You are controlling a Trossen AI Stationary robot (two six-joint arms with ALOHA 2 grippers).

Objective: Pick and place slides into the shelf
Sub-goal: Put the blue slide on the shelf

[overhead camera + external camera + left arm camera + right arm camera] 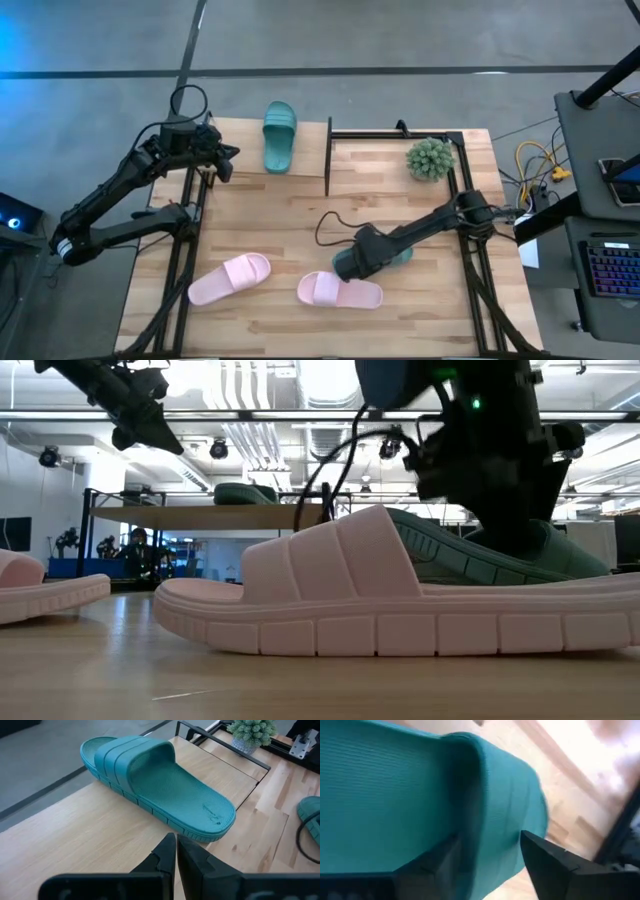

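Wooden tabletop [300, 210] from above: one teal slide [279, 135] lies on the shelf [262, 160], just beside the shut left gripper [225, 162]. Two pink slides [229, 278] wait near the right gripper [350, 266]. At table height, the second teal slide [480, 555] sits under that claw. Its wrist camera shows fingers [547, 862] wide around the strap, not yet clamped. Three remain.

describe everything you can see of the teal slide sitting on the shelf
The teal slide looks like moulded rubber, with a wide strap ribbed by three raised bands, a finely textured footbed and a notched sole edge. It lies flat, sole down, on the light wood top board of the shelf. Nothing grips it: the left gripper, its fingers shut, hovers clear just beyond one end, not touching.
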